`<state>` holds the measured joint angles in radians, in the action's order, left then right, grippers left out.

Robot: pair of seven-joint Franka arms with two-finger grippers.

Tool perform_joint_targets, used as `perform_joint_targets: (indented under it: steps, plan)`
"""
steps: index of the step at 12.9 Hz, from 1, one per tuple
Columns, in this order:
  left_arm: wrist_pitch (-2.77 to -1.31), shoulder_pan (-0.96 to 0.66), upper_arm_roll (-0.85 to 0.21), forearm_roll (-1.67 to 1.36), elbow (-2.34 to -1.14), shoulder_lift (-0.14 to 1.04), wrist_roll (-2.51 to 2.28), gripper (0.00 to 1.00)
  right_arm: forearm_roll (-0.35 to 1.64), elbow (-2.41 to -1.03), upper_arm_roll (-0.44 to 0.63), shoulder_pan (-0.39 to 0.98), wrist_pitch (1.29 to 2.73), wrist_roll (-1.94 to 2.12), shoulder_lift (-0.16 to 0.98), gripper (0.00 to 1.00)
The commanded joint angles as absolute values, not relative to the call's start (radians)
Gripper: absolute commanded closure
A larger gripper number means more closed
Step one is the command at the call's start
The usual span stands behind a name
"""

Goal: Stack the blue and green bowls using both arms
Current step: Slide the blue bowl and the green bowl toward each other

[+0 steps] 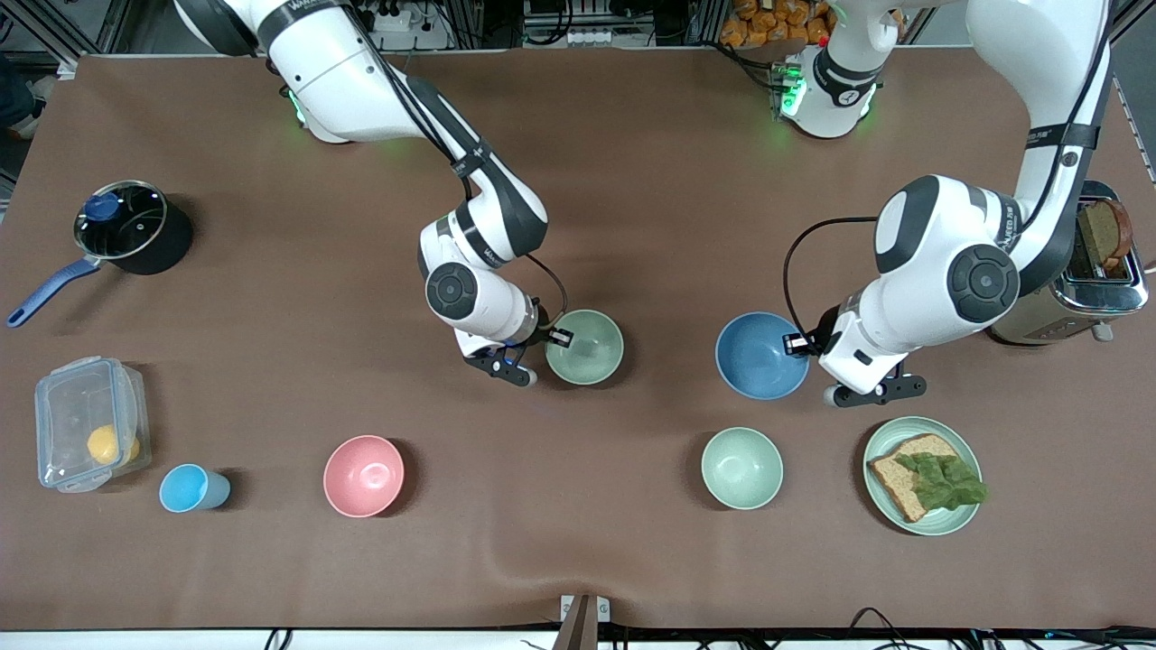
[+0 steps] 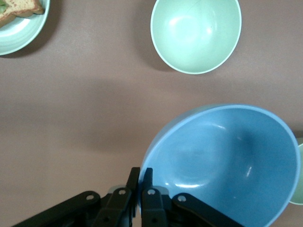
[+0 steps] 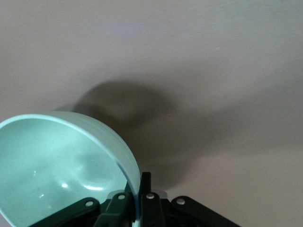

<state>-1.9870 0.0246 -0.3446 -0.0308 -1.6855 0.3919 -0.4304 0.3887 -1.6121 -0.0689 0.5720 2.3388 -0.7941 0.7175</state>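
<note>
The sage green bowl point(image 1: 583, 347) hangs over the middle of the brown table, its shadow lying apart from it in the right wrist view. My right gripper point(image 1: 558, 337) point(image 3: 139, 182) is shut on the green bowl's point(image 3: 57, 161) rim, one finger inside and one outside. The blue bowl point(image 1: 761, 355) point(image 2: 222, 165) is higher than it, toward the left arm's end, and looks tilted in the left wrist view. My left gripper point(image 1: 799, 343) point(image 2: 141, 177) is shut on its rim. A gap of bare table separates the two bowls.
A paler mint bowl point(image 1: 741, 467) point(image 2: 195, 33) and a plate with bread and lettuce point(image 1: 966, 519) point(image 2: 21, 33) lie nearer the front camera. A pink bowl point(image 1: 363, 476), a light-blue cup point(image 1: 192, 488), a plastic box point(image 1: 90, 436), a lidded pot point(image 1: 122, 226) and a toaster point(image 1: 1097, 271) stand around.
</note>
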Motion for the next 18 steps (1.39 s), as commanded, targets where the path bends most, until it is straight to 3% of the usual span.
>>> perform_joint_targets:
  steps: [1,10,11,12,18]
  plan:
    - [-1.98,0.006,-0.345,-0.07,-1.666,0.4,-0.465,1.0,0.399,-1.664,-0.061,0.543,2.347,-0.792,0.692,1.0]
    - [-1.999,-0.009,-0.344,-0.133,-1.663,0.411,-0.511,1.0,0.36,-1.752,-0.031,0.54,2.333,-0.79,0.655,0.99]
    - [-1.999,-0.012,-0.344,-0.126,-1.661,0.41,-0.511,1.0,0.359,-1.75,-0.031,0.54,2.324,-0.79,0.65,0.77]
    - [-1.999,-0.014,-0.344,-0.123,-1.655,0.411,-0.511,1.0,0.359,-1.749,-0.031,0.538,2.322,-0.801,0.643,0.02]
    - [-1.997,-0.038,-0.344,-0.13,-1.635,0.423,-0.515,1.0,0.374,-1.596,-0.031,0.431,2.071,-1.128,0.541,0.0]
